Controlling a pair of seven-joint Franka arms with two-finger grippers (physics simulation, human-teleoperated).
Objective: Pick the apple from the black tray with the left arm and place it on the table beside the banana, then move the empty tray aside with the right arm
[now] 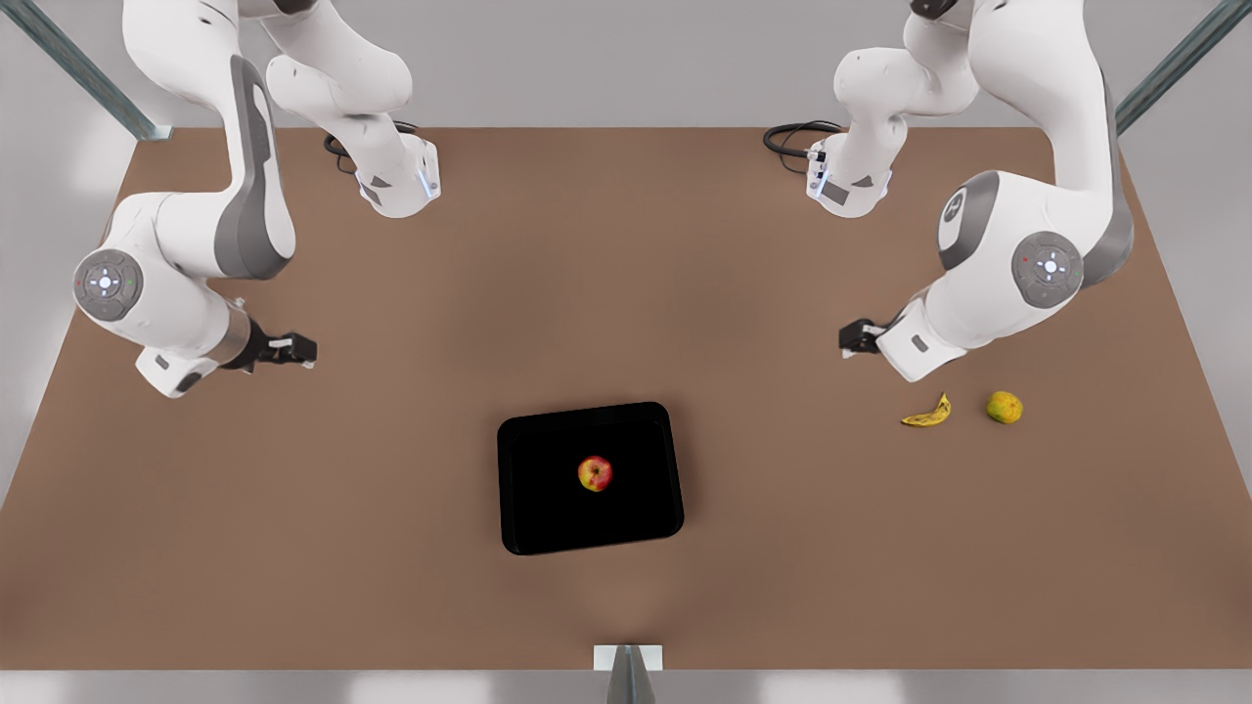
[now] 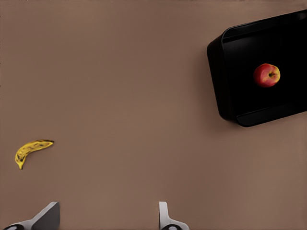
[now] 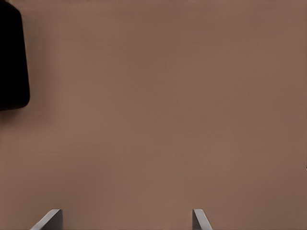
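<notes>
Above small red-yellow apple [image 1: 594, 474]: open, nothing over it.
Low rim, glossy black rect. tray [image 1: 518, 528]: only barrier round apple.
Brown matte surface [image 1: 626, 293] betw. tray & curved yellow banana [image 1: 927, 414]: bare.

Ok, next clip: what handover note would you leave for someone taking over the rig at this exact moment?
Left gripper: open, empty, hovering above the table at the front view's right, near the small curved yellow banana.
Right gripper: open, empty, hovering at the front view's left, waiting.
The small red-and-yellow apple sits near the middle of the glossy black rectangular tray, which lies on the matte brown table.
A lumpy yellow-green round fruit lies beside the banana.
Done: nothing.
Left: left arm moves the apple next to the banana; right arm then moves the tray aside.
</notes>
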